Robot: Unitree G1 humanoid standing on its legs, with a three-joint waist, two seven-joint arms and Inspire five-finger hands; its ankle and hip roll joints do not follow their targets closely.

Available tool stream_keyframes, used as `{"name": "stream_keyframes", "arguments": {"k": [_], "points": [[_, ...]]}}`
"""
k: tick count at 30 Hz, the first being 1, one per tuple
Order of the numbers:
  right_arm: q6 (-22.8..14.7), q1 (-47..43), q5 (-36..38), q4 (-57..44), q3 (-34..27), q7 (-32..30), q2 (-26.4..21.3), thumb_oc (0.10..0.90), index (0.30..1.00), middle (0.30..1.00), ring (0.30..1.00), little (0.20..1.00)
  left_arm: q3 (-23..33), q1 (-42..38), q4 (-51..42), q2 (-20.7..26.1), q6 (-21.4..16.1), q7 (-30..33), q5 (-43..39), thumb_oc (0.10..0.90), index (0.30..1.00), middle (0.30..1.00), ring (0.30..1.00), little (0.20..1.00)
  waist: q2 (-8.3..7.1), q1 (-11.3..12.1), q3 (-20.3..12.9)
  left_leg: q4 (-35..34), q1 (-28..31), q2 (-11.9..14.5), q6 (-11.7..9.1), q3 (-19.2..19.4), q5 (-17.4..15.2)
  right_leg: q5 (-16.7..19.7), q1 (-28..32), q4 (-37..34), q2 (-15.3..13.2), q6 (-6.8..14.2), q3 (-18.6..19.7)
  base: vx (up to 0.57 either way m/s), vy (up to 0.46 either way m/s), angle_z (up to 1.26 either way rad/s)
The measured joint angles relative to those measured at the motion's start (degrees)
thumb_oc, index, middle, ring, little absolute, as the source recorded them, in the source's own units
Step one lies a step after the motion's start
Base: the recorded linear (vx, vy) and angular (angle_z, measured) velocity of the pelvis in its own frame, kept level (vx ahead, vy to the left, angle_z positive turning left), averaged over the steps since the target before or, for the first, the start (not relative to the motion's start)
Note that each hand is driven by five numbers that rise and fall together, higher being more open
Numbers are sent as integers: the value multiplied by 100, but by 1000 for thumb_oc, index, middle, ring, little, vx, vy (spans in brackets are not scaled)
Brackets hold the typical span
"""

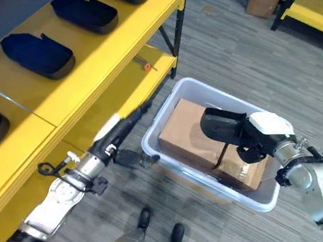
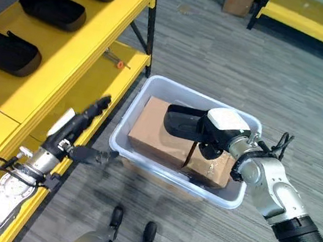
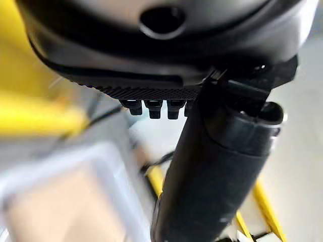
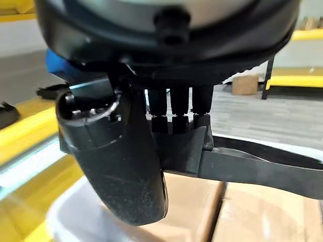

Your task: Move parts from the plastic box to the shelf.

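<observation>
The right hand (image 2: 225, 131) has its fingers and thumb curled round a black moulded part (image 2: 183, 123), held just above the cardboard carton (image 2: 165, 137) that sits inside the pale plastic box (image 2: 232, 201) on the floor. The right wrist view shows the fingers (image 4: 174, 108) pressed down onto the part's thick end, the thumb (image 4: 113, 156) beneath, and the thin end reaching out sideways over the carton top.

The step in hand looks like the lift-out. To do it well, the part should rise straight up until its thin end is above the box rim, since that end points toward the shelf side and could catch the wall if swung early. The grip sits at 1 end, so the free end may droop; a slow, level carry would suit.

The left hand (image 2: 83, 126) hangs between the box and the yellow shelf (image 2: 50, 84), fingers straight and relaxed, holding nothing. It stands in the likely path across, so the carry should pass above it or the part be handed over there.

On the upper shelf board, 4 similar black parts (image 1: 39, 54) lie in a row, apart from one another, with bare yellow between them and toward the front edge. The black shelf upright (image 1: 179, 21) stands near the box's far corner. A small orange-handled tool (image 1: 143, 63) lies on the lower board. Grey floor to the robot's right of the box is open.
</observation>
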Motion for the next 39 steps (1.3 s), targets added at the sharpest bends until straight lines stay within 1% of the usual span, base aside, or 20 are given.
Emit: {"name": "stream_keyframes", "arguments": {"k": [1,3,4,6,8,9,10,12,14,15,18,19,21,22,24,27,30,33,37,39], "points": [[2,1,130,-110,0,126,7,400,300,300,300,300,11,-134,-2,88,-166,310,444,900,1000,1000,1000,1000,-37,-74,-77,-33,22,5,0,15,0,1,3,-18,3,0,19,51,29,-11],[89,-5,287,-340,2,327,9,400,300,300,300,300,-4,-399,-2,331,-429,896,1298,900,1000,1000,1000,1000,-75,-129,-136,-55,95,3,-4,68,-1,5,72,-48,1,3,52,30,26,-7],[115,-15,331,-462,6,444,10,400,300,300,300,300,-67,-583,5,496,-525,1184,1653,900,1000,1000,1000,1000,-78,-138,-156,-57,139,-3,-14,80,-10,20,147,-103,2,22,70,15,34,-7],[67,-45,318,-532,44,580,10,400,300,300,300,300,-133,-830,2,594,-718,1544,2183,900,1000,1000,1000,1000,-86,-201,-283,-59,187,-7,-35,98,-44,67,215,-196,-7,27,103,18,33,-8],[-24,-283,67,-472,273,662,-69,400,300,300,300,300,-533,-1214,117,974,-772,2050,2734,900,1000,1000,1000,1000,-100,-245,-315,-60,263,-8,-35,142,-60,85,317,-248,-4,34,131,19,23,-8],[-59,-413,-8,-456,349,735,-79,400,300,300,300,300,-676,-1312,166,1098,-838,2196,2974,900,1000,1000,1000,1000,-102,-275,-379,-61,267,-6,-40,183,-74,102,319,-274,0,39,170,-4,43,-26],[-109,-666,-17,-507,526,833,-179,400,300,300,300,300,-965,-1362,257,1214,-940,2411,3195,900,1000,1000,1000,1000,-88,-313,-496,-62,287,-4,-30,262,-98,149,331,-338,-1,48,256,-7,44,-28],[-157,-746,-15,-657,525,906,-253,400,300,300,300,300,-1254,-1358,292,1212,-977,2437,3290,900,1000,1000,1000,1000,-94,-368,-594,-62,305,-5,-29,338,-104,170,344,-375,-2,57,301,37,48,-20],[-232,-814,-1,-781,532,1021,-258,400,300,300,300,300,-1352,-1326,397,1189,-1139,2473,3470,900,1000,1000,1000,1000,-100,-464,-604,-63,353,-2,-27,374,-120,200,394,-428,-1,56,335,42,38,-11],[-225,-818,-15,-850,543,1055,-267,400,300,300,300,300,-1397,-1327,434,1174,-1169,2487,3483,900,1000,1000,1000,1000,-98,-466,-604,-64,377,-1,-27,391,-124,210,416,-442,2,56,361,27,36,-14],[-287,-1041,-14,-1100,867,1207,-328,400,300,300,300,300,-1476,-1345,468,1199,-1295,2559,4014,900,1000,1000,1000,1000,-89,-534,-616,-64,438,6,-23,404,-136,287,529,-573,11,50,394,28,34,-6],[-256,-1137,-16,-1081,1019,1258,-335,400,300,300,300,300,-1586,-1370,469,1292,-1391,2645,4377,900,1000,1000,1000,1000,-80,-542,-666,-64,436,6,-23,407,-136,299,533,-592,12,45,396,48,48,0],[-239,-1496,-22,-1055,1444,1291,-442,400,300,300,300,300,-1979,-1503,471,1624,-1419,2688,4426,900,1000,1000,1000,1000,-55,-579,-697,-64,451,7,-21,418,-138,303,544,-594,12,43,409,48,47,-3],[-278,-1622,-21,-1054,1545,1339,-467,400,300,300,300,300,-2096,-1549,471,1736,-1442,2687,4499,900,1000,1000,1000,1000,-44,-584,-703,-64,473,7,-15,459,-142,306,565,-602,10,45,421,38,37,-7],[-344,-1703,-19,-1077,1580,1351,-463,400,300,300,300,300,-2220,-1554,471,1812,-1449,2662,4545,900,1000,1000,1000,1000,-19,-574,-740,-65,506,7,-6,509,-160,309,583,-609,9,50,476,33,33,-10],[-364,-1813,-11,-1106,1580,1352,-461,400,300,300,300,300,-2316,-1556,475,1816,-1436,2641,4528,900,1000,1000,1000,1000,14,-582,-775,-65,514,1,-4,537,-165,320,583,-615,2,60,515,22,32,-7],[-300,-1860,-13,-1107,1579,1366,-464,400,300,300,300,300,-2313,-1544,502,1830,-1391,2619,4525,900,1000,1000,1000,1000,29,-583,-789,-65,519,3,-8,542,-168,325,584,-618,4,58,520,20,21,-1],[-242,-1861,-1,-1134,1580,1364,-497,400,300,300,300,300,-2313,-1353,692,1891,-1301,2629,4553,900,1000,1000,1000,1000,67,-597,-816,-65,522,5,-11,548,-174,329,585,-627,4,59,530,23,20,-2],[-114,-1856,112,-1316,1558,1365,-559,400,300,300,300,300,-2294,-1174,925,1893,-1180,2648,4587,900,1000,1000,1000,1000,79,-614,-823,-67,517,5,-10,549,-181,332,587,-655,4,56,537,11,6,-1],[-125,-1856,180,-1417,1513,1366,-572,400,300,300,300,300,-2295,-1155,939,1892,-1179,2658,4659,900,1000,1000,1000,1000,79,-622,-823,-67,515,5,-10,549,-181,332,587,-661,4,56,538,16,9,0]]}}
